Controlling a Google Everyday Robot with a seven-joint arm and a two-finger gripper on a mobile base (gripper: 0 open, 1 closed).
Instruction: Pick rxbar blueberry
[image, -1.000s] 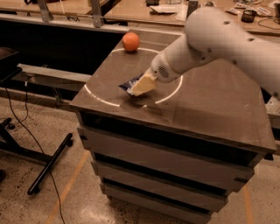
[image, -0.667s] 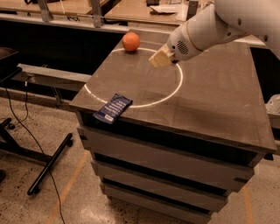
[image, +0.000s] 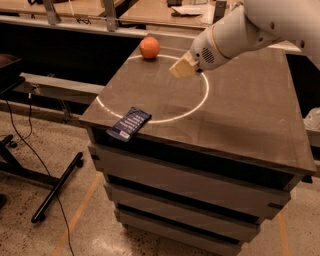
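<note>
The rxbar blueberry (image: 129, 123), a flat dark blue wrapper with white lines of text, lies at the front left edge of the brown cabinet top (image: 235, 115), one end jutting slightly over the edge. My gripper (image: 182, 66) hangs over the far part of the top, above the white painted ring (image: 202, 100), well behind and to the right of the bar. It is partly open and holds nothing. The white arm reaches in from the upper right.
An orange round fruit (image: 149, 47) sits at the far left of the cabinet top. Drawers run down the cabinet front. A black stand's legs and cables (image: 55, 187) lie on the floor at left. Tables stand behind.
One second ago the gripper was low at the bar near the ring's middle. The gripper has since risen and moved back right, and the bar now lies at the front left edge.
</note>
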